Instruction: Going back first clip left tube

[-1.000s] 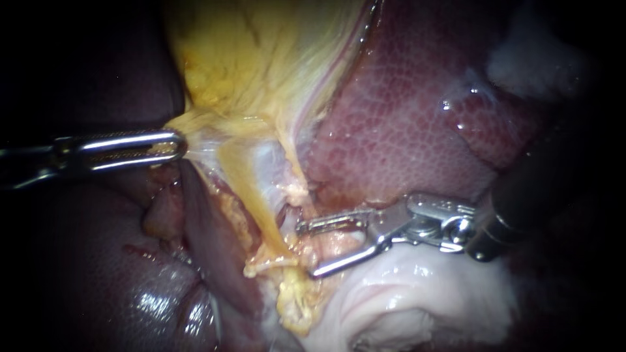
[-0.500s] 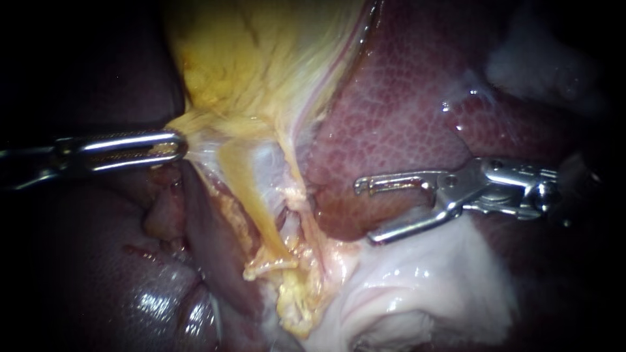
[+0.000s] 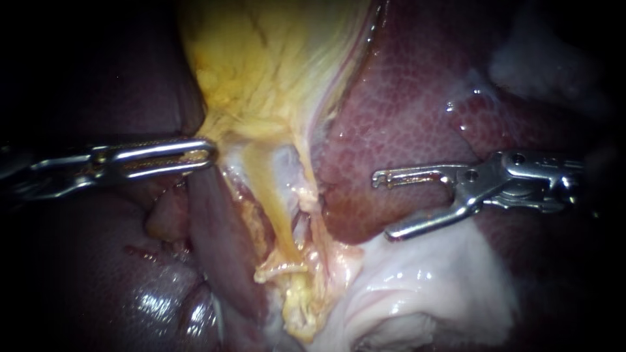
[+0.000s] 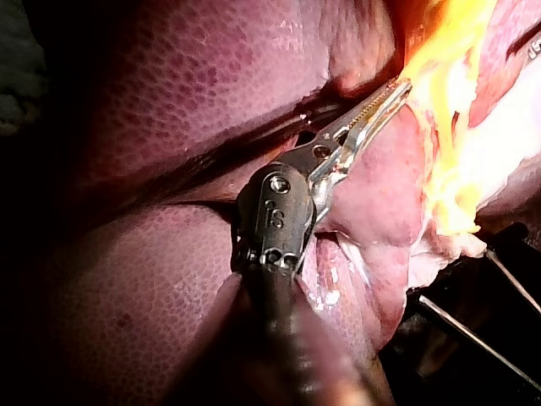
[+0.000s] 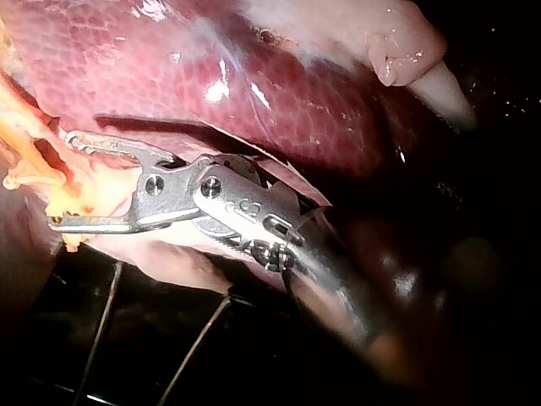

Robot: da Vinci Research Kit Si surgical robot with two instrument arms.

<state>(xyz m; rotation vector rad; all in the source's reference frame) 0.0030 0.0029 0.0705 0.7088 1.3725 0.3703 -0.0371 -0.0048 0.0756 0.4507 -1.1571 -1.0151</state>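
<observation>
The yellow gallbladder point(image 3: 274, 72) narrows downward into a pale yellow tube point(image 3: 277, 208) in the endoscope view. My left instrument point(image 3: 206, 155) comes in level from the left, jaws shut on the gallbladder's lower edge where it narrows. The left wrist view shows the same hold, with the left instrument point(image 4: 390, 93) shut at the edge of the yellow tissue. My right instrument point(image 3: 383, 206) lies to the right of the tube, over the liver point(image 3: 404, 111), its jaws open and empty. In the right wrist view the right instrument point(image 5: 61, 179) gapes just short of the yellow tissue. I cannot make out a clip.
Dark red liver lobes point(image 3: 130, 280) flank the tube on both sides. Pale white tissue point(image 3: 430, 280) lies under my right instrument. Thin metal rods point(image 4: 473, 334) run below the organ in the left wrist view, and rods point(image 5: 101, 321) also show in the right wrist view.
My right instrument has drawn back to the right, away from the tube and onto the liver, jaws still open. My left instrument, the gallbladder and the tube have shifted slightly right. My left instrument's hold is unchanged.
</observation>
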